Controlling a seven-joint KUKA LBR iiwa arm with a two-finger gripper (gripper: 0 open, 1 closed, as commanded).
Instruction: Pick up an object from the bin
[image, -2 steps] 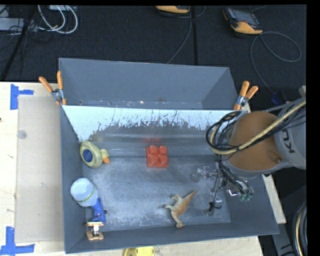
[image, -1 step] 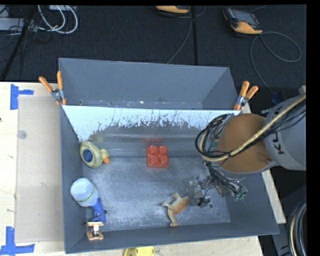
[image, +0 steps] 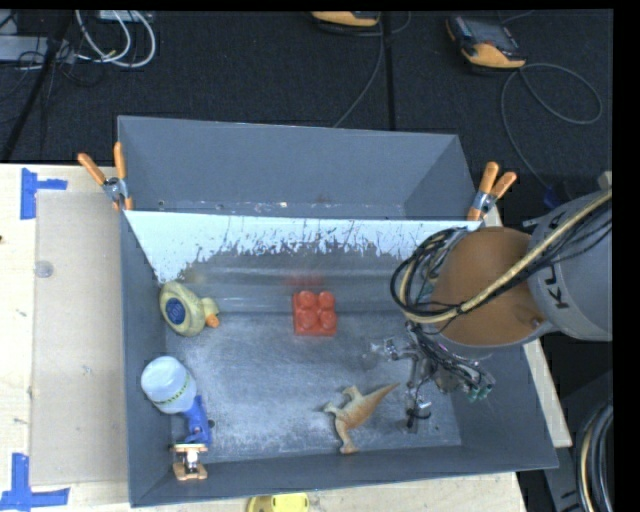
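My gripper (image: 422, 380) hangs low over the bin's right front part, under the orange wrist cover. Just to its left a tan toy dinosaur (image: 356, 407) lies on the bin floor, its tail end pointing toward the gripper and close beside it. A red block with round studs (image: 314, 312) sits farther back, near the middle of the bin, apart from the gripper.
A yellow and blue round toy (image: 186, 310) lies at the left. In front of it is a blue bottle with a pale cap (image: 169, 386), and a small blue and orange clamp (image: 191, 452) lies in the front left corner. The arm and cables cover the right wall.
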